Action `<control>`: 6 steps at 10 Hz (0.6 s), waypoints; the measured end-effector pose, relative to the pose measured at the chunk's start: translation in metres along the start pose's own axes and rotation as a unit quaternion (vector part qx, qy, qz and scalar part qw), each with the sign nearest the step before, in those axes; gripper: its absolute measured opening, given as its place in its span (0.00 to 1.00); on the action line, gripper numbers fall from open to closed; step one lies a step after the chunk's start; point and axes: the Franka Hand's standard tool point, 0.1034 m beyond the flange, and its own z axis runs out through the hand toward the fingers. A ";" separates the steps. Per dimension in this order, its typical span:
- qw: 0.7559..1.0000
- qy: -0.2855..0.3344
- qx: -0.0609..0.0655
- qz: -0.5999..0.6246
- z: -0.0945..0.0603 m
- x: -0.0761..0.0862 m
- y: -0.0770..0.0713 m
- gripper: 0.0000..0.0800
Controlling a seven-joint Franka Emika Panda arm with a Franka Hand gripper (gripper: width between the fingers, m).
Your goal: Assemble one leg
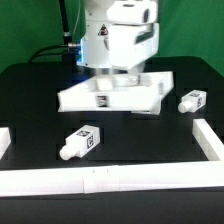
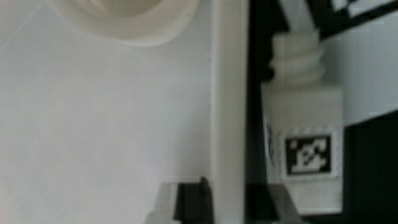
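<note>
The two-finger gripper (image 2: 228,205) hung low over the large flat white square plastic panel (image 2: 107,130), with its grey fingertips (image 2: 191,203) showing on either side of the panel's long edge. They pinched that edge and held the panel up off the table, though in the exterior view the arm's bulk hid them. The small stubby white plastic leg (image 2: 306,110), with a black-and-white square tag on its blocky body, lay on the black table (image 1: 40,110) just beside that same edge. It ran lengthwise along the edge, with its narrower round end pointing away from the fingers. The main risk lay in moving the panel: the gripper had already closed on it, not on the leg. That could carry the panel's round corner socket (image 2: 116,18) off line. The leg sat so close to the panel that a finger seemed to have little room to slip between them. A finger landing on the leg's body could push it away or tip it. Two more white tagged pegs, the front peg (image 1: 82,141) and the far peg (image 1: 191,100), lay well apart from the arm.
</note>
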 end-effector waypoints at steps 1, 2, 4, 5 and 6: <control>1.000 0.004 -0.004 0.007 0.000 0.007 0.002 0.07; 1.000 0.001 0.000 0.009 0.002 0.001 -0.001 0.07; 1.000 0.000 0.002 0.009 0.004 0.000 -0.002 0.07; 1.000 -0.001 0.003 0.008 0.005 -0.001 -0.002 0.07; 0.999 0.000 0.001 -0.050 0.008 -0.001 0.008 0.07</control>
